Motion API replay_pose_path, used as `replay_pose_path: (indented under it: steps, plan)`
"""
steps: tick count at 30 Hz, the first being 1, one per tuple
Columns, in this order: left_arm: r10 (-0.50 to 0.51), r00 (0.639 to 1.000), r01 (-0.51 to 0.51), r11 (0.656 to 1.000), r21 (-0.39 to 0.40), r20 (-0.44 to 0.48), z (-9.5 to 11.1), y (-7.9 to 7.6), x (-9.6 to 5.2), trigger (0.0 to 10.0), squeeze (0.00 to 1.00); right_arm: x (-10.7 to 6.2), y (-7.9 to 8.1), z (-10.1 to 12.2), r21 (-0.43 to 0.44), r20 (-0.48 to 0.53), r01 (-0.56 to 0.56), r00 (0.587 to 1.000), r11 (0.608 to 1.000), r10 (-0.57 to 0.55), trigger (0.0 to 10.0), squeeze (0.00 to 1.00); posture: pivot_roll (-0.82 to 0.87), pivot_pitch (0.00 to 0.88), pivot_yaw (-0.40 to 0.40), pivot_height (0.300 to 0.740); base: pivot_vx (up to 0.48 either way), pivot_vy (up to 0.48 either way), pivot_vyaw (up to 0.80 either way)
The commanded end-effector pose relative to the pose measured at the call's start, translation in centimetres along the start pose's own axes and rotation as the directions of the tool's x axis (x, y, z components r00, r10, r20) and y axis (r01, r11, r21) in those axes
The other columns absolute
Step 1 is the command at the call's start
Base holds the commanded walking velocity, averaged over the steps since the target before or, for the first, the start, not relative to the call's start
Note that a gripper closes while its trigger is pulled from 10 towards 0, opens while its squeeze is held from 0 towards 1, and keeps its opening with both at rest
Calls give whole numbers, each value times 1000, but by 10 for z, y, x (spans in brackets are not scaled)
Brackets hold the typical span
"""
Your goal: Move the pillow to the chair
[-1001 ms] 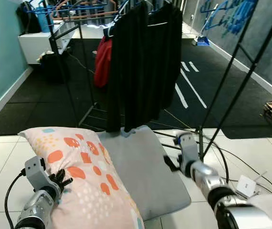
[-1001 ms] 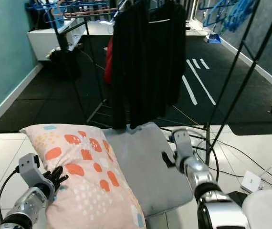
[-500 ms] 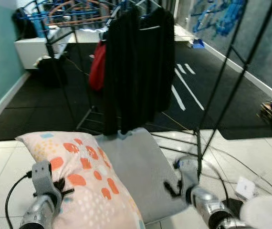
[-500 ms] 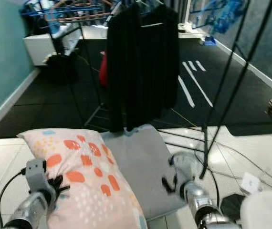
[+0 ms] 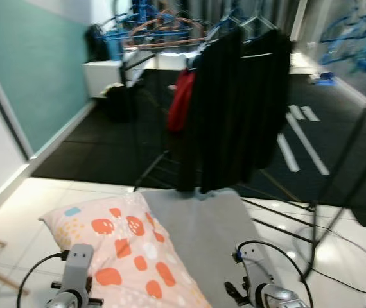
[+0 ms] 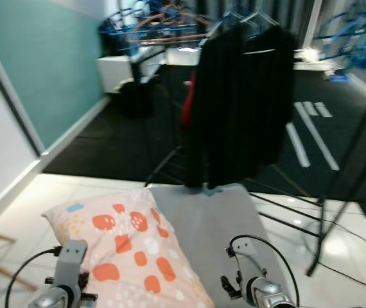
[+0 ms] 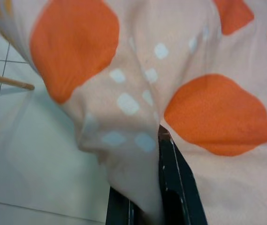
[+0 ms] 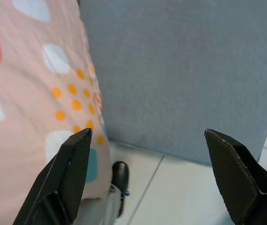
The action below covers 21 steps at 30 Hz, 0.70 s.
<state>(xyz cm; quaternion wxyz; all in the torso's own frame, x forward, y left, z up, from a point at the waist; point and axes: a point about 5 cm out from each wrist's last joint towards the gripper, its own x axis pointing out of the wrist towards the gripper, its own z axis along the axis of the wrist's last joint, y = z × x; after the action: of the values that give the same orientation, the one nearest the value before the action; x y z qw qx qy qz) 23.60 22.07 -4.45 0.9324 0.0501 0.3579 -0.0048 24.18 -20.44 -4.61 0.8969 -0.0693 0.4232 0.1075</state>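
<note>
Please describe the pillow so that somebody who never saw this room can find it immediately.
Find the clothes rack with dark garments; on the white tile floor before it is a flat grey surface. The pillow lies on that surface's left part, hanging over its edge. Unlike the plain grey surface, it is pale pink with orange blotches and small white and yellow dots.

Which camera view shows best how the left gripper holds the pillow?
The left wrist view: the left gripper is shut on a fold of the pillow, cloth pinched between its black fingers. The eye views show the pillow leaning on the grey surface, not the pinch. The right wrist view shows its spotted edge.
</note>
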Motion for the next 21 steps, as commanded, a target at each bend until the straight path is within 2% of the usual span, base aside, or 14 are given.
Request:
replay_pose_path:
  steps: [1,16,21]
  plan:
    - [27,999,-26,1000,16,-46,-11,8,-3,10000,0,2,7,2,0,8,-11,1000,1000,11,10000,0,-212,0,-2,740,0,0,788]
    - [24,999,-24,1000,0,-46,-11,2,-2,10000,0,3,9,4,12,30,-5,1000,1000,4,10000,0,-210,0,3,740,0,0,788]
    - [37,999,-37,999,-18,-40,-11,9,-4,10000,0,3,9,5,21,39,-6,999,1000,5,10000,0,-209,0,-3,740,0,0,788]
